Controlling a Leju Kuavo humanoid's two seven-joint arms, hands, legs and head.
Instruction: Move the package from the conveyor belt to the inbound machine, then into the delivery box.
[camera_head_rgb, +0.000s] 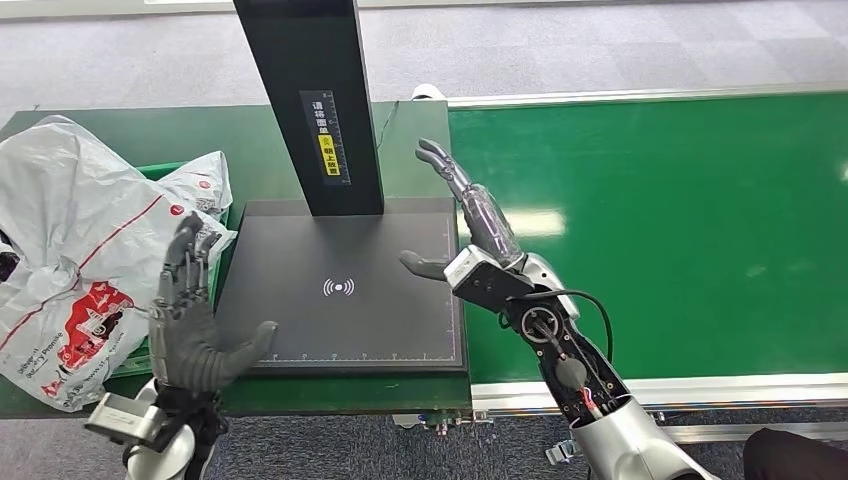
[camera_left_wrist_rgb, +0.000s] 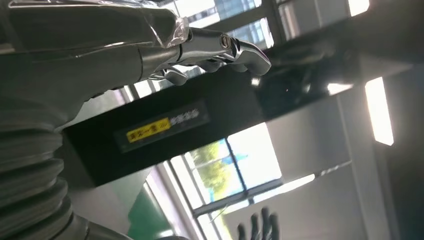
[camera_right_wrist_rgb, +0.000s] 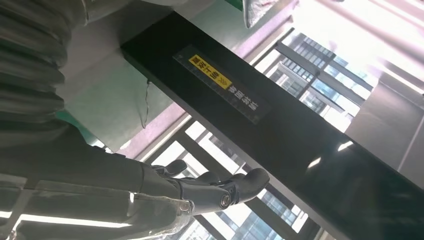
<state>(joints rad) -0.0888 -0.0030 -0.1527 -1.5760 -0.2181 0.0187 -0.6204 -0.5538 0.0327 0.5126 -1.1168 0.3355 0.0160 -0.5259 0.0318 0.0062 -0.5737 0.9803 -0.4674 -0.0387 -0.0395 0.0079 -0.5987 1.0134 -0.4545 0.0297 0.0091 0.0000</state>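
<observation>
A white plastic package (camera_head_rgb: 75, 235) with red print lies over the green delivery box (camera_head_rgb: 160, 172) at the left. The inbound machine's black platform (camera_head_rgb: 345, 290) sits in the middle, bare, with its black post (camera_head_rgb: 315, 100) rising behind. My left hand (camera_head_rgb: 190, 325) hovers at the platform's left edge beside the package, fingers spread, holding nothing. My right hand (camera_head_rgb: 465, 215) stands over the platform's right edge, fingers stretched out and empty. The wrist views show the left hand's fingers (camera_left_wrist_rgb: 220, 50) and the right hand's fingers (camera_right_wrist_rgb: 215, 187) beside the post (camera_right_wrist_rgb: 280, 125).
The green conveyor belt (camera_head_rgb: 680, 230) runs along the right, framed by silver rails (camera_head_rgb: 660, 385). A dark green table (camera_head_rgb: 250, 140) carries the machine and the box. A yellow label (camera_left_wrist_rgb: 147, 132) marks the post. Grey floor lies beyond.
</observation>
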